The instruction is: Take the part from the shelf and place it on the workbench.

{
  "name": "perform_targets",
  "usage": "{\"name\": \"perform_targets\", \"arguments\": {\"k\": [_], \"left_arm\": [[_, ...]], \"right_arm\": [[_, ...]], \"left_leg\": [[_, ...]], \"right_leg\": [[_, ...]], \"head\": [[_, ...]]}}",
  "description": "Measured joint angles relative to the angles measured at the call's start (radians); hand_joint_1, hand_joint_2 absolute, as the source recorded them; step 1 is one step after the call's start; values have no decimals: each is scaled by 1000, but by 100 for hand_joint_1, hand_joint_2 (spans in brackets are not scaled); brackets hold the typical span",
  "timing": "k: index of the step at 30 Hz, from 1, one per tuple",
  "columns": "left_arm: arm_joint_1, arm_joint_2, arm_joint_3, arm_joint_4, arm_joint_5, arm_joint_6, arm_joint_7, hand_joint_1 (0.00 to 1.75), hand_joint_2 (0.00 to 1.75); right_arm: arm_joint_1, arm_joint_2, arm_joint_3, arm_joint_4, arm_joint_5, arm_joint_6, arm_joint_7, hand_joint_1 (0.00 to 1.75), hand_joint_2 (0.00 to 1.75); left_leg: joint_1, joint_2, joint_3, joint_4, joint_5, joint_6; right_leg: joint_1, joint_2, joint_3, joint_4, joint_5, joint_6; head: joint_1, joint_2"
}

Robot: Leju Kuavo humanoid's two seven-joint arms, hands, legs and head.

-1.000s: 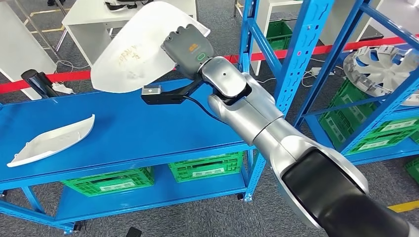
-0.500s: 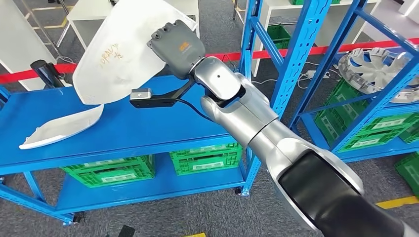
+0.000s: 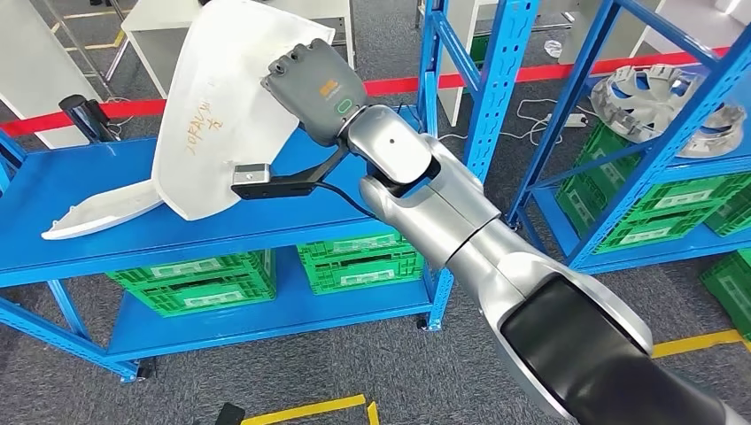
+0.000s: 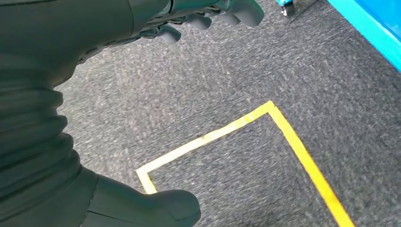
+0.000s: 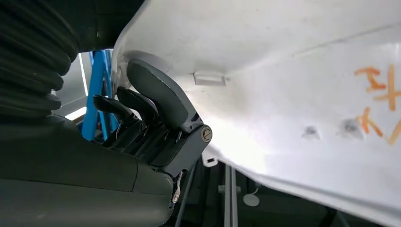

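Observation:
My right hand [image 3: 314, 84] grips a large white curved plastic part [image 3: 217, 115] with orange writing on it, held tilted above the blue workbench [image 3: 292, 212]; its lower edge hangs just over the bench top. In the right wrist view my thumb and fingers [image 5: 151, 101] clamp the edge of the white part [image 5: 293, 94]. A second, narrow white part [image 3: 97, 217] lies flat on the bench at the left, partly behind the held one. In the left wrist view my left hand [image 4: 198, 16] hangs over grey carpet, its fingers apart and holding nothing.
Blue shelf uprights [image 3: 496, 80] stand right of the bench; a silver wheel-like part [image 3: 660, 97] sits on the right shelf. Green crates [image 3: 359, 261] fill the lower bench level and the right rack. A dark object [image 3: 84, 115] stands at the bench's back left. Yellow floor tape [image 4: 246, 123] marks the carpet.
The held white part has swung lower and more upright toward the bench top. The camera view has shifted, so the bench and the narrow part sit differently in frame.

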Motion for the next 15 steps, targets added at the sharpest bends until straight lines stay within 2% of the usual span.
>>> {"name": "perform_targets", "arguments": {"k": [1,3,4,5,6,7,8,9,10,11,13,14,15], "left_arm": [[0,1,0,0,0,0,-1,0,175],[0,3,0,0,0,0,-4,0,175],[0,4,0,0,0,0,-6,0,175],[0,5,0,0,1,0,-7,0,175],[0,6,1,0,1,0,-8,0,175],[-1,7,1,0,1,0,-9,0,175],[-2,8,1,0,1,0,-9,0,175],[-3,9,1,-1,1,0,-9,0,175],[-4,10,1,-1,0,-1,-9,0,175],[-5,10,1,-1,0,-1,-9,0,175],[-3,9,1,0,0,-3,-9,0,175],[-3,9,1,0,1,-4,-9,0,175],[-2,9,1,0,1,-4,-11,0,175]], "right_arm": [[0,1,0,-1,0,-1,-3,175,175],[3,2,1,-3,-1,-3,-8,175,175],[5,2,1,-3,-1,-3,-9,175,175],[7,2,2,-3,-1,-3,-8,175,175],[8,2,2,-3,-2,-3,-8,175,175],[9,2,2,-3,-2,-4,-7,175,175],[9,2,2,-3,-4,-4,-6,175,175],[8,2,2,-3,-5,-4,-5,175,175],[8,2,2,-3,-5,-5,-5,175,175],[8,2,3,-3,-6,-5,-4,175,175],[8,0,4,-3,-6,-6,-4,175,175],[8,-1,5,-2,-6,-5,-3,175,175],[8,-3,6,-2,-5,-5,-1,175,175]], "left_leg": [[0,0,-15,45,-44,-3],[0,-1,-45,172,-128,-9],[0,-1,-50,221,-145,-11],[0,-1,-43,243,-140,-10],[0,-1,-20,230,-118,-9],[-1,-1,20,184,-92,-5],[-2,-1,74,115,-81,-1],[-4,-2,124,43,-81,4],[-7,-3,158,-12,-87,10],[-10,-4,174,-45,-96,17],[-12,-3,164,-56,-84,33],[-10,-1,157,-57,-74,42],[-8,1,148,-58,-62,51]], "right_leg": [[-1,-1,-10,-2,11,-5],[1,-1,-35,-2,32,-9],[2,-1,-49,-1,42,-9],[3,-1,-63,0,53,-9],[3,-1,-76,1,63,-7],[3,0,-88,2,73,-5],[4,0,-98,2,82,-1],[5,0,-106,3,91,3],[6,-1,-110,2,100,9],[6,-1,-112,0,110,15],[6,-1,-117,-7,125,27],[5,0,-124,-1,114,34],[5,0,-137,20,84,40]], "head": [[-1,0],[-1,0],[-1,0],[-2,0],[-2,0],[-2,0],[-2,0],[-1,0],[0,0],[0,0],[-1,0],[-1,0],[-1,0]]}}
